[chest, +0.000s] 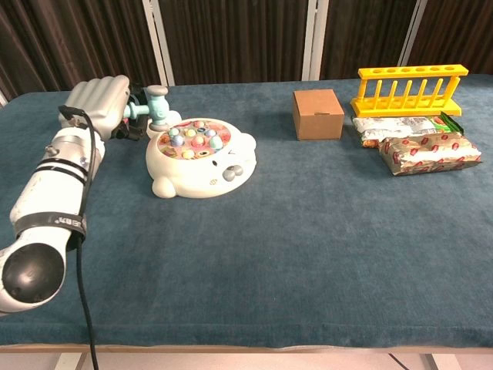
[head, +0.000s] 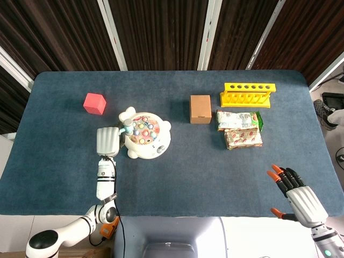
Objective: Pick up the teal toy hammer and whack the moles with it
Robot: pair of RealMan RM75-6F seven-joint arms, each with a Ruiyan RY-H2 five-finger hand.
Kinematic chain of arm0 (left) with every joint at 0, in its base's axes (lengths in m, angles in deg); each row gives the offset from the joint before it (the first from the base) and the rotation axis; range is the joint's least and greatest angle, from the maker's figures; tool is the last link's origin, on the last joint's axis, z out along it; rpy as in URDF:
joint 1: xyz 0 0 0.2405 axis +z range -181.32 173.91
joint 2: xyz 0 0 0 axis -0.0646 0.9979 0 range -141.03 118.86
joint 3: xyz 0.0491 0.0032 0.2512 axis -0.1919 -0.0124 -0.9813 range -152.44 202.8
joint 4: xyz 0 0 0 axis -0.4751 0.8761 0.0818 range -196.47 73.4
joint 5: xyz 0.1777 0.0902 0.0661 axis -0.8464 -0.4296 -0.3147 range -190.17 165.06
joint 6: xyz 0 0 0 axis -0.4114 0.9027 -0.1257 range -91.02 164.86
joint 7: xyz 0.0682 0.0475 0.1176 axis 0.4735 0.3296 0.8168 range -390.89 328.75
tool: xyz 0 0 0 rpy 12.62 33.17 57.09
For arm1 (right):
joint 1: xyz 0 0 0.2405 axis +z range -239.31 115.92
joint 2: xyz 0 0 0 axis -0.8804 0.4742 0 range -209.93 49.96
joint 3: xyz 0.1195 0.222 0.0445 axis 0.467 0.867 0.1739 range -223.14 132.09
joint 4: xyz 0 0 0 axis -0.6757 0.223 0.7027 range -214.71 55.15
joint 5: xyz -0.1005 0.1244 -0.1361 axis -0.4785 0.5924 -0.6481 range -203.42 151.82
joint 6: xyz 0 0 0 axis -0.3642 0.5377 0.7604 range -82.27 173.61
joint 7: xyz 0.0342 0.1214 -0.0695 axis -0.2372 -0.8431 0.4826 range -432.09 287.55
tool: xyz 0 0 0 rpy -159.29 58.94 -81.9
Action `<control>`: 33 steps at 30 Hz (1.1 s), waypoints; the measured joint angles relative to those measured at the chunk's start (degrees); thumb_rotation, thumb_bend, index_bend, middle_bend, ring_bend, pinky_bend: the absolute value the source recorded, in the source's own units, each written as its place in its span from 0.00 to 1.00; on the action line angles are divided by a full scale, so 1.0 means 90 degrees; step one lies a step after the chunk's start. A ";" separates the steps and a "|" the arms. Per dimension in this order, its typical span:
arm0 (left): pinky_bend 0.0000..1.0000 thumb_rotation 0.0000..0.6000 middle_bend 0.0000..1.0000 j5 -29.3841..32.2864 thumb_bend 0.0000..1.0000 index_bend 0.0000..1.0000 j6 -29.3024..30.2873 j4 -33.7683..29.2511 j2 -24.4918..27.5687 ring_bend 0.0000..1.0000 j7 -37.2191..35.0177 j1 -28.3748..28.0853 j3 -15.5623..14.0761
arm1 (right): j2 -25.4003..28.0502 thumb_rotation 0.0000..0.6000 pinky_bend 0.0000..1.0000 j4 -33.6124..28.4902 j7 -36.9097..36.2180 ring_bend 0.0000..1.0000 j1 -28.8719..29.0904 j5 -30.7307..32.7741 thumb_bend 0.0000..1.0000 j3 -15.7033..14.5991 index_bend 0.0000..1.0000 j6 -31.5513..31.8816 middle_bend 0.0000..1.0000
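Observation:
The white whack-a-mole toy [head: 146, 137] [chest: 199, 156] with several coloured moles on top sits left of the table's middle. My left hand [head: 107, 141] [chest: 102, 103] grips the teal toy hammer [head: 127, 128] [chest: 156, 105] by its handle. The hammer's head hangs above the toy's far left edge, close to the nearest moles. My right hand [head: 295, 191] hovers over the near right corner, fingers spread and holding nothing; only the head view shows it.
A red cube [head: 94, 103] lies at the far left, hidden behind my left hand in the chest view. A cardboard box [head: 200, 109] [chest: 317, 114], a yellow test-tube rack [head: 248, 94] [chest: 410, 89] and two snack packets [head: 239, 128] [chest: 420, 144] stand to the right.

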 measured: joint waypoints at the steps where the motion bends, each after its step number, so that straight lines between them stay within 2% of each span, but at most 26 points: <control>1: 1.00 1.00 1.00 0.0037 0.87 0.82 -0.0043 0.0118 -0.0052 1.00 -0.0013 -0.0081 0.0042 | 0.0008 1.00 0.00 0.0003 -0.0019 0.00 0.0005 0.0011 0.31 0.0001 0.00 -0.0008 0.00; 8: 1.00 1.00 1.00 0.0261 0.87 0.82 -0.0258 0.0739 -0.0374 1.00 -0.0257 -0.0571 0.0266 | 0.0045 1.00 0.00 0.0027 -0.0087 0.00 0.0010 0.0075 0.31 0.0017 0.00 -0.0018 0.00; 20: 1.00 1.00 1.00 0.0360 0.87 0.82 -0.0447 0.1224 -0.0643 1.00 -0.0310 -0.0737 0.0125 | 0.0098 1.00 0.00 0.0045 -0.0203 0.00 -0.0026 0.0017 0.31 -0.0007 0.00 0.0086 0.00; 27: 1.00 1.00 1.00 0.0339 0.87 0.82 -0.0591 0.1341 -0.0717 1.00 -0.0409 -0.0672 -0.0048 | 0.0122 1.00 0.00 0.0054 -0.0254 0.00 -0.0045 -0.0008 0.31 -0.0008 0.00 0.0147 0.00; 33: 1.00 1.00 1.00 0.0306 0.87 0.82 -0.0510 0.1344 -0.0725 1.00 -0.0517 -0.0711 -0.0064 | 0.0136 1.00 0.00 0.0068 -0.0287 0.00 -0.0052 -0.0025 0.31 -0.0014 0.00 0.0165 0.00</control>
